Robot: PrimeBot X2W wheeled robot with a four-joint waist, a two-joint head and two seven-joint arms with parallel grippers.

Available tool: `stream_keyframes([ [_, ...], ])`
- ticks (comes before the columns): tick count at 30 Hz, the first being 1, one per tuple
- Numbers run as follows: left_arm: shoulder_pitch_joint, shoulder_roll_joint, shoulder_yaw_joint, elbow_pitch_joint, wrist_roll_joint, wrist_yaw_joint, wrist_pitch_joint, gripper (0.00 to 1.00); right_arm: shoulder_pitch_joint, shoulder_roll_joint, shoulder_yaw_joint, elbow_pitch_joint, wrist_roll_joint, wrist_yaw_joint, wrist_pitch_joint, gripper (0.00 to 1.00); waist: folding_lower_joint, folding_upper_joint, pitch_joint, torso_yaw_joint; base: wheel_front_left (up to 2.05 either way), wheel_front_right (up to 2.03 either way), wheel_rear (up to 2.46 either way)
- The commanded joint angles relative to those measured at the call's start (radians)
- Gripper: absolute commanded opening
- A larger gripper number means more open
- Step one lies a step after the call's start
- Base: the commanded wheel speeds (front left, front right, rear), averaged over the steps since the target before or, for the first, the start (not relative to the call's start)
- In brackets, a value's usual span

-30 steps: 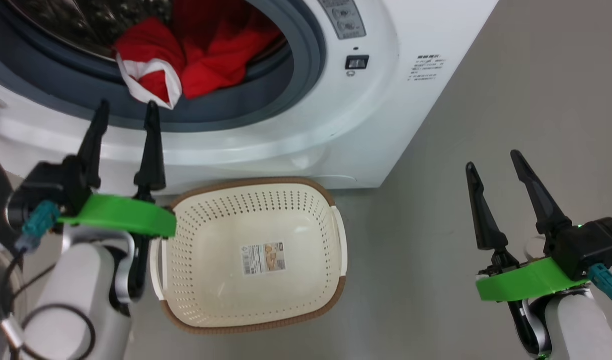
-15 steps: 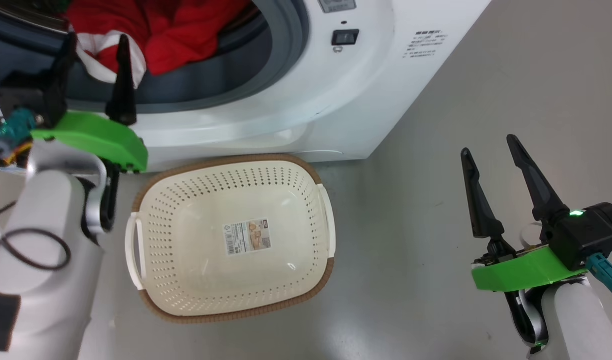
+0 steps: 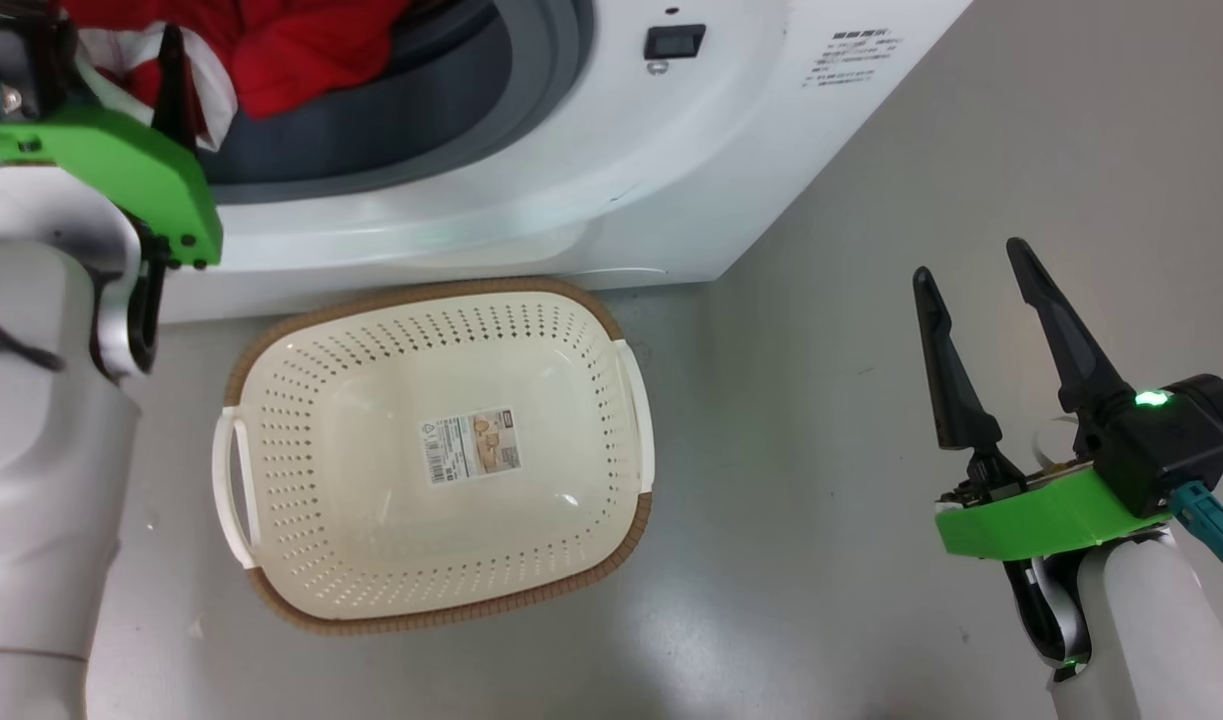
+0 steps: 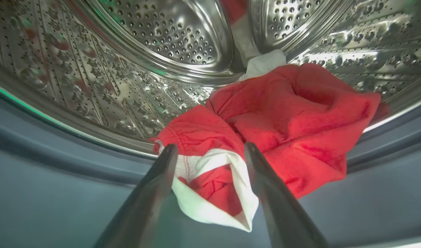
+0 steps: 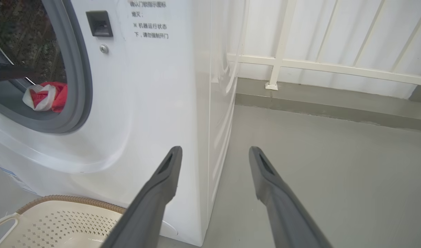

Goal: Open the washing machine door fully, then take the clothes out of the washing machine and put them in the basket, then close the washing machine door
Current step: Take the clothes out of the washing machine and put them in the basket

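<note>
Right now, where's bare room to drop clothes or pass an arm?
The basket is bare inside except its label. Open floor runs between basket and the open right gripper, beside the washing machine. Crowded: the drum mouth, where the open left gripper straddles the clothes.

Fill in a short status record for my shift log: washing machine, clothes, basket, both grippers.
washing machine: front opening uncovered
clothes: red with white trim, lying at the front of the drum
basket: empty, upright on the floor before the machine
left gripper: open, at the opening, straddling the white-trimmed piece; contact unclear
right gripper: open, empty, over the floor right of the basket
</note>
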Motion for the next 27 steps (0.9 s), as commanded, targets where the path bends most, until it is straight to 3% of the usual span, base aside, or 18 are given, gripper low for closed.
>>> stream_keyframes([
  [1,-0.025,0.052,0.019,-0.014,0.011,0.009,0.007,1.0,-0.008,-0.004,0.022,-0.021,0.006,0.005,-0.006,1.0,-0.0001,0.0,0.007,-0.005,0.0,0.0,0.0],
  [12,-0.109,0.088,-0.027,0.102,0.036,0.002,0.143,1.0,-0.031,-0.004,0.03,-0.016,0.031,0.005,-0.006,1.0,-0.0001,0.0,0.04,-0.029,0.0,0.0,0.0],
  [24,-0.127,0.106,-0.062,0.171,0.046,-0.008,0.189,1.0,-0.041,-0.004,0.032,-0.012,0.054,0.005,-0.006,1.0,-0.0001,0.0,0.053,-0.049,0.0,0.0,0.0],
  [26,-0.131,0.105,-0.067,0.181,0.04,-0.016,0.201,0.0,-0.042,-0.004,0.032,-0.011,0.059,0.005,-0.006,1.0,-0.0001,0.0,0.055,-0.051,0.0,0.0,0.0],
  [27,-0.132,0.103,-0.067,0.186,0.037,-0.018,0.208,0.0,-0.043,-0.004,0.032,-0.01,0.06,0.005,-0.006,1.0,-0.0001,0.0,0.056,-0.051,0.0,0.0,0.0],
])
